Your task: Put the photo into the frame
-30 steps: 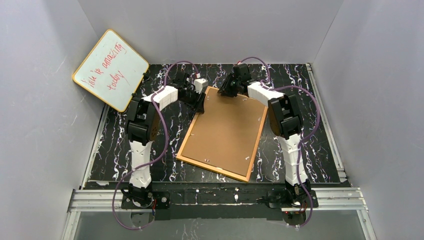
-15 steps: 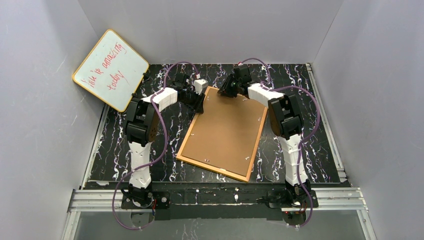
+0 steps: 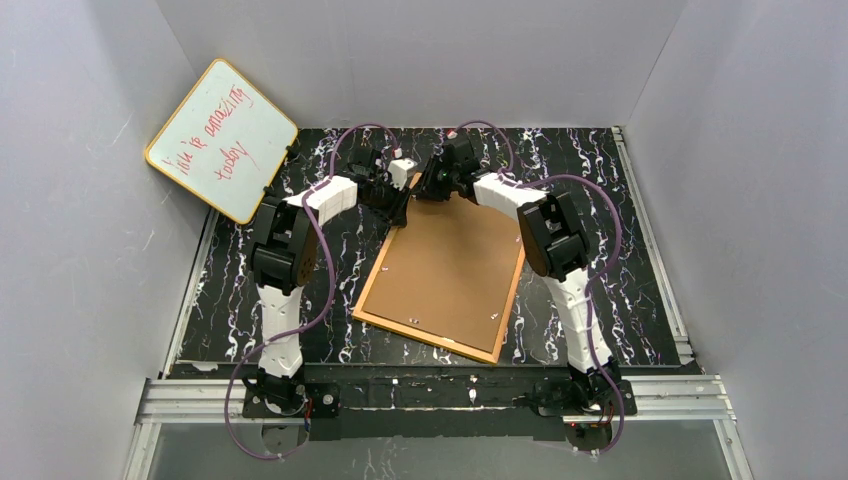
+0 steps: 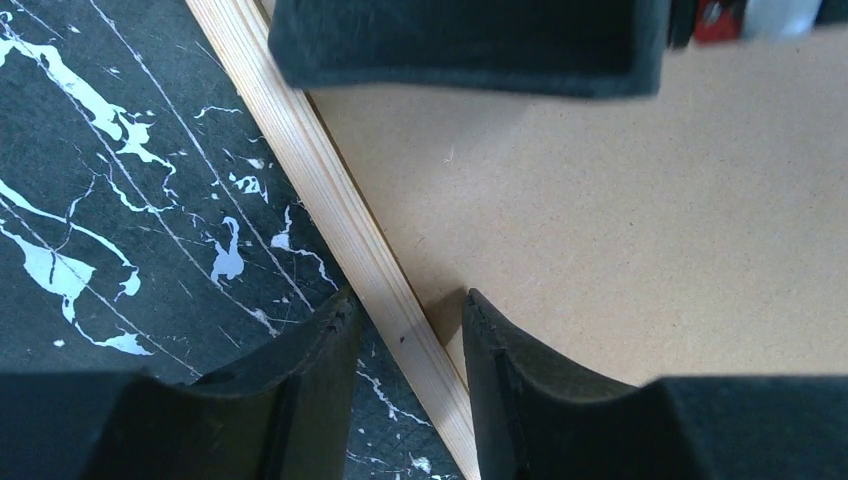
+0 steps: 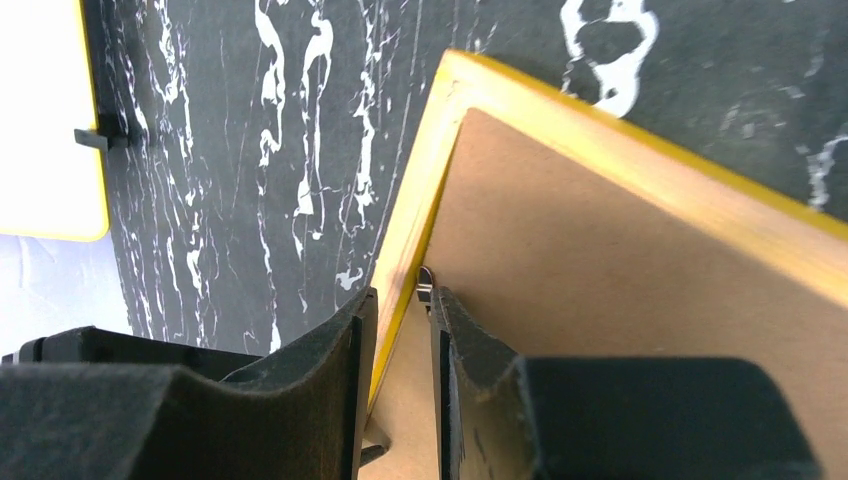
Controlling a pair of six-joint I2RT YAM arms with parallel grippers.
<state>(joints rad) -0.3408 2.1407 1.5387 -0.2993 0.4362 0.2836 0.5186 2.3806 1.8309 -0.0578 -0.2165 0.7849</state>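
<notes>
The frame lies face down on the black marbled table, its brown backing board uppermost. The photo is hidden. My left gripper stands over the frame's left rim near the far corner. It is open, one finger outside the rim and one on the board, with a small gap left. Just beyond it, my right gripper is narrowly open astride the same rim. Its inner finger touches a small metal tab.
A yellow-rimmed whiteboard with red handwriting leans against the left wall, its corner showing at the left of the right wrist view. Grey walls enclose the table on three sides. The right gripper's dark finger fills the top of the left wrist view.
My right gripper has moved left along the far edge to the frame's far left corner. The left jaws have narrowed around the rim. The frame has not shifted.
</notes>
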